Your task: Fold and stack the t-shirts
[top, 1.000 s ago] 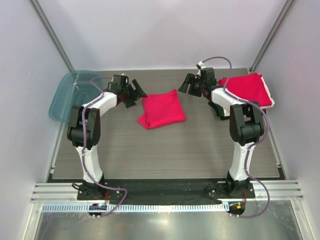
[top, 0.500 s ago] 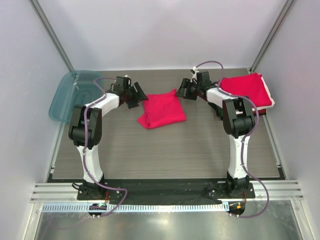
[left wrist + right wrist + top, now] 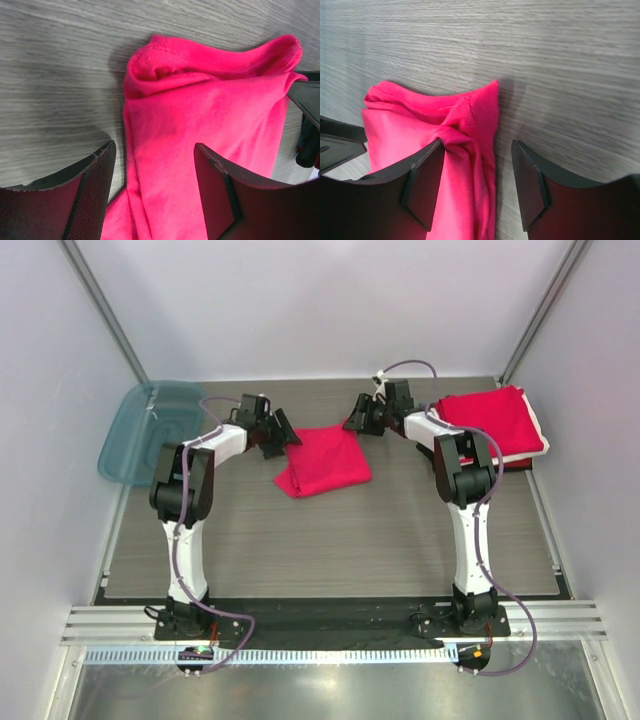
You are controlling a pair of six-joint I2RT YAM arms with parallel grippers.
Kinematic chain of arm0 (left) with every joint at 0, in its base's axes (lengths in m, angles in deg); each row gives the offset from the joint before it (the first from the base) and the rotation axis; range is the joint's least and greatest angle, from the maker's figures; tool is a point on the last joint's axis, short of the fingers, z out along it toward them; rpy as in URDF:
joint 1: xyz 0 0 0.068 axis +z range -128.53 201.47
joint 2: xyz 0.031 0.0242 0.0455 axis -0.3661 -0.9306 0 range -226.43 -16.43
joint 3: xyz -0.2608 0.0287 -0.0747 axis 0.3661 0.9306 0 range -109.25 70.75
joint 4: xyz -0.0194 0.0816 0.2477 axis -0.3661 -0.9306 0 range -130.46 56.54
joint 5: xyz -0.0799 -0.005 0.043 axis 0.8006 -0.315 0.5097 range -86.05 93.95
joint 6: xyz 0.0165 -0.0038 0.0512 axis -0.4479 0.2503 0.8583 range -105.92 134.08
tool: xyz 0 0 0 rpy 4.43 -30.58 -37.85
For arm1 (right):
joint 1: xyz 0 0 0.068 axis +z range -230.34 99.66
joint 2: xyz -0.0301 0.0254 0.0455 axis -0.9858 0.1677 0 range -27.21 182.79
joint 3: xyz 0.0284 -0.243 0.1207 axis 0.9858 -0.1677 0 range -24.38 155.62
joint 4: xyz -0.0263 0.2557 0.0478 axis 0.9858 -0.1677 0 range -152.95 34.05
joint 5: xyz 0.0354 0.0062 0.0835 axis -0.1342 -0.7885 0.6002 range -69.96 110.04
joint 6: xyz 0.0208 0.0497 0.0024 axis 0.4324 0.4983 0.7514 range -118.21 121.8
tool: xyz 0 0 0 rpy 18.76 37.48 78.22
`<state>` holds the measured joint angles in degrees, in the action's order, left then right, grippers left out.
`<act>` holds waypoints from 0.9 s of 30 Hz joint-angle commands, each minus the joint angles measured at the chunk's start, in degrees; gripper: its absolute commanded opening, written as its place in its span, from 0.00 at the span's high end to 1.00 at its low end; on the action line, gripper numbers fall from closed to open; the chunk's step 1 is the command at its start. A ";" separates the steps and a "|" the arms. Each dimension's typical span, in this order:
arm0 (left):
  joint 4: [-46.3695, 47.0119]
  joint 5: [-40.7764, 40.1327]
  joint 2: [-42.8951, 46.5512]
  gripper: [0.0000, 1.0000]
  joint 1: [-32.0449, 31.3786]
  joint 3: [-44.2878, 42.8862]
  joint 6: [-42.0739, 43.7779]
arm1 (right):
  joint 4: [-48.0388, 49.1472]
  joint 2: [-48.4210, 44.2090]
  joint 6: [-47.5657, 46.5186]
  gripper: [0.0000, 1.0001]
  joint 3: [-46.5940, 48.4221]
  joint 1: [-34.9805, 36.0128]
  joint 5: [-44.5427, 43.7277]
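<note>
A folded crimson-red t-shirt (image 3: 325,460) lies in the middle of the table. My left gripper (image 3: 287,438) is open at its far left corner; in the left wrist view the jaws straddle the shirt's left edge (image 3: 170,150). My right gripper (image 3: 353,423) is open at its far right corner; in the right wrist view the shirt's bunched corner (image 3: 470,150) lies between the jaws, the left finger (image 3: 422,182) pressing into the fabric. A stack of folded shirts (image 3: 495,420), red on top with white and dark edges below, sits at the far right.
A translucent teal tray (image 3: 145,425) hangs over the table's far left edge. White walls close in on both sides and the back. Bare wood-grain table (image 3: 330,540) lies in front of the shirt.
Both grippers have moved inward to the red shirt's two far corners, the left one rightward and the right one leftward. The shirt has not moved.
</note>
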<state>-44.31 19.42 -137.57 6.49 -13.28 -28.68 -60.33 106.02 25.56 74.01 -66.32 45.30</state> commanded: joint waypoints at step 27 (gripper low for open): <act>-7.52 -10.01 -12.46 1.00 -1.63 -16.61 2.42 | -7.83 5.65 0.93 0.99 14.38 6.37 -9.69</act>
<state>-50.54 12.69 -148.66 5.40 -30.13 -27.41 -67.26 113.91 26.05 87.91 -60.84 36.32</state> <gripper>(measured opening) 0.021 0.135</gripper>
